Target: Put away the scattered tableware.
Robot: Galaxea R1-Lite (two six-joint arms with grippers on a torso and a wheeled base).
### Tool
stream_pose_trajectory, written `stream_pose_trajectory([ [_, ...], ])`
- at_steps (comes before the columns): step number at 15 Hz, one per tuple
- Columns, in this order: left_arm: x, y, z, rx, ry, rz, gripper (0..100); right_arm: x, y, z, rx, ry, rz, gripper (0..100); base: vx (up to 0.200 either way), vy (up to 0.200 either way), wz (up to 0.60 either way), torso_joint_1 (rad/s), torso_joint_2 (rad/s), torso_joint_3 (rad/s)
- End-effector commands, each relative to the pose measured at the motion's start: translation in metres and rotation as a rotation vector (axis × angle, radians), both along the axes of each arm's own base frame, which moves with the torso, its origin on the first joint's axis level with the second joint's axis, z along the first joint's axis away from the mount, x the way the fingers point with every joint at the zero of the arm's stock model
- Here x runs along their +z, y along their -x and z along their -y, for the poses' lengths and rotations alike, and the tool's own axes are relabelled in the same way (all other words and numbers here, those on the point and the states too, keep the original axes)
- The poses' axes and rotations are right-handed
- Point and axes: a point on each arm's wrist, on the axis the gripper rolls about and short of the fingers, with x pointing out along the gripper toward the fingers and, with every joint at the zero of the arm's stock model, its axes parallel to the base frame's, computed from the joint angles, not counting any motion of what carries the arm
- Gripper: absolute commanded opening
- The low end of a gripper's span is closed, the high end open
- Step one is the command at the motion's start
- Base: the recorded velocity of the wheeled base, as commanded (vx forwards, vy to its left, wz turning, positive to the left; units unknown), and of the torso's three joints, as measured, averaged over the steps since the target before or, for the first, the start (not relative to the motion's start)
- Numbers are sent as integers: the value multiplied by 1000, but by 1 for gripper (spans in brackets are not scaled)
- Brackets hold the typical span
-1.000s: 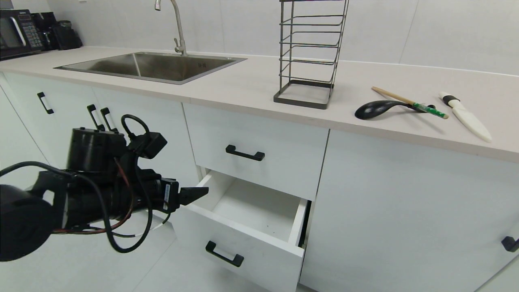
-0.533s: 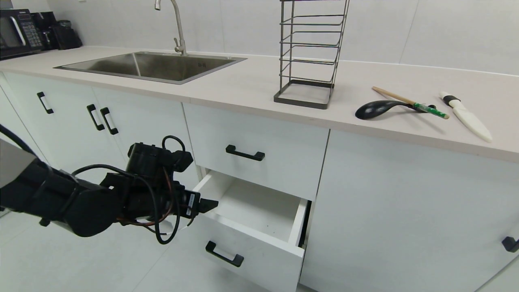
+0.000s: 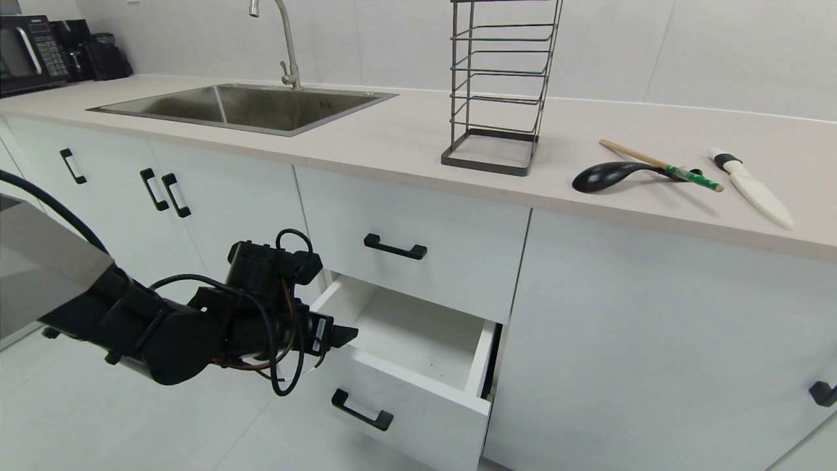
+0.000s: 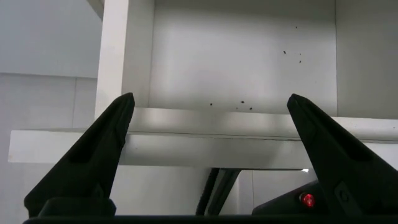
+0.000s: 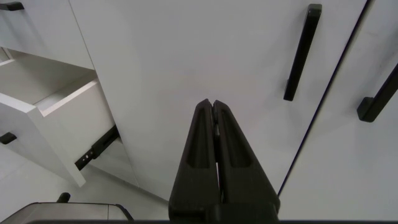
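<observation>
On the counter at the right lie a black spoon, a wooden chopstick with a green band and a white knife with a black band. Below, a white drawer stands pulled out, its inside bare. My left gripper hangs at the drawer's left front corner, low beside the cabinets. In the left wrist view its two black fingers are spread wide, open, with the drawer's front edge between them and nothing held. My right gripper is shut and empty, facing a white cabinet door.
A black wire rack stands on the counter left of the tableware. A steel sink with a tap lies further left, and a microwave at the far left. A shut drawer with a black handle sits above the pulled-out one.
My left arm has dropped lower and moved right, bringing its gripper from beside the drawer's left wall to the drawer's front left corner. The tableware has not moved.
</observation>
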Motion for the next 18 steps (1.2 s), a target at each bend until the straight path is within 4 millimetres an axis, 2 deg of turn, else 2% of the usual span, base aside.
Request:
stream_pose_trajectory([
  [1,3,4,-1,-2,0,2,100,0,0,0,1,0,-1,0,0,0,0,0,0,0],
  [6,5,25,-8,-14,-12,-11,100,0,0,0,1,0,-1,0,0,0,0,0,0,0],
  [8,21,23,-6,-18,18,75,100,0,0,0,1,0,1,0,0,0,0,0,0,0],
  [9,35,27,-8,-33,36,155,100,0,0,0,1,0,-1,0,0,0,0,0,0,0],
  [10,40,31,-9,-37,43,183,100,0,0,0,1,0,1,0,0,0,0,0,0,0],
  [11,52,42,-13,-41,61,240,100,0,0,0,1,0,1,0,0,0,0,0,0,0],
  [12,74,73,-25,-45,101,345,100,0,0,0,1,0,-1,0,0,0,0,0,0,0],
  [13,80,82,-29,-45,113,376,100,0,0,0,1,1,1,0,0,0,0,0,0,0],
  [15,106,140,-61,7,161,554,100,0,0,0,1,0,1,0,0,0,0,0,0,0],
  [16,110,151,-68,31,165,590,100,0,0,0,1,0,-1,0,0,0,0,0,0,0],
  [18,112,200,-92,112,177,733,100,0,0,0,1,0,-1,0,0,0,0,0,0,0],
])
